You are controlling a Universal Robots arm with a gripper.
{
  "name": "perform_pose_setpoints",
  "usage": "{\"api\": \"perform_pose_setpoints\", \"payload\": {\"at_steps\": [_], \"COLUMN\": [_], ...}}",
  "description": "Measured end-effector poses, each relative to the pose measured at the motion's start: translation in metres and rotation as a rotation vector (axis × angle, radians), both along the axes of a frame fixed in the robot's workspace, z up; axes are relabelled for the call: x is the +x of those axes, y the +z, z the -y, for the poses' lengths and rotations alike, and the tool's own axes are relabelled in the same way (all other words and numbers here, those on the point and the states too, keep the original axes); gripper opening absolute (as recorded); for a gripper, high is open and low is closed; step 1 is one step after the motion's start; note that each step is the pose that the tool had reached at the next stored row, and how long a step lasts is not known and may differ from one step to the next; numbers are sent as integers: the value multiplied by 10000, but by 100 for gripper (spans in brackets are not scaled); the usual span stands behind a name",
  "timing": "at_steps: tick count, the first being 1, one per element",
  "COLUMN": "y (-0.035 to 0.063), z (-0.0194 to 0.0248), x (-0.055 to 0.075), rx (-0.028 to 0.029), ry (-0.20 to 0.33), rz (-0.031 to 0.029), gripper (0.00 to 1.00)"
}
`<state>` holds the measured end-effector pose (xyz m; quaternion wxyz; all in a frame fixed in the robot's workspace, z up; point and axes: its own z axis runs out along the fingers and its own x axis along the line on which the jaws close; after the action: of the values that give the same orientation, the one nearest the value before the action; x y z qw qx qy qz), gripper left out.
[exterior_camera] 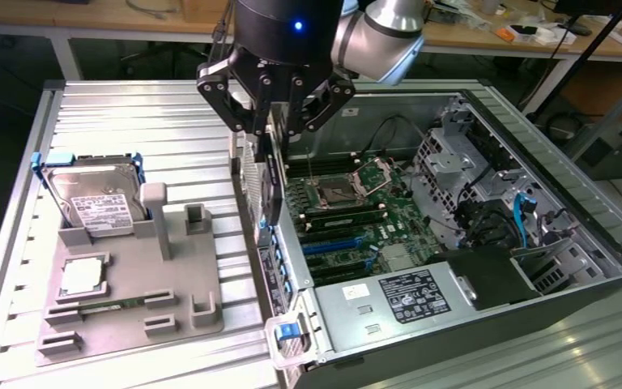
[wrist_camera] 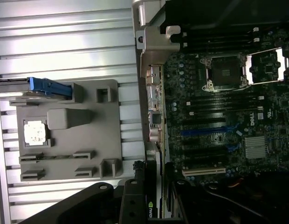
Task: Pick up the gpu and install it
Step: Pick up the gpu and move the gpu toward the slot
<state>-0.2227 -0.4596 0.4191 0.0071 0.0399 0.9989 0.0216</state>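
The case lies open on the ribbed surface, and its side wall on the exterior view's left is, in my judgement, the first danger. The gpu hangs over or just beside this wall; how high above it, I cannot tell. If the card goes down without moving enough toward the inside, its lower edge or its metal bracket could strike the wall.

The board is the second danger. A card that arrives tilted, or beside its place, could press on the parts around and damage them. The blue slots are narrow and run across from the wall. The card seems to stand along the wall, so with a wrong turn its contacts would not enter cleanly.

The last risk is the grip itself. The card is taken only at its upper part and most of it hangs free below. It could therefore swing or slip between the fingers when it meets resistance.

The hand is pinching the gpu between its two fingers. The card hangs straight under the hand, upright, with its thin side toward the exterior camera. It is between the grey tray and the board. In the wrist view its green logo shows close between the fingers.
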Motion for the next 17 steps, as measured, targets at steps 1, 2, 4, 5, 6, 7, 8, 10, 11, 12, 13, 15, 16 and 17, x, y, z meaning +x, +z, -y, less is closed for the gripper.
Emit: {"api": "perform_pose_setpoints", "payload": {"at_steps": [1,2,4,5,6,7,8,10,11,12,13,15,16,17], "y": [0,0,0,0,0,0,0,0,0,0,0,0,0,0], "z": [0,0,0,0,0,0,0,0,0,0,0,0,0,0], "x": [6,12,25,31,37,42,47,58,64,71,76,87,91,96], "rx": [0,0,0,0,-1,-1,0,-1,0,0,-1,0,-1,-1], "ry": [0,0,0,0,0,0,0,0,-1,0,0,0,-1,0], "rz": [0,0,0,0,0,0,0,0,0,0,0,0,0,0], "gripper": [27,27,27,27,27,27,27,27,27,27,27,27,27,27]}}
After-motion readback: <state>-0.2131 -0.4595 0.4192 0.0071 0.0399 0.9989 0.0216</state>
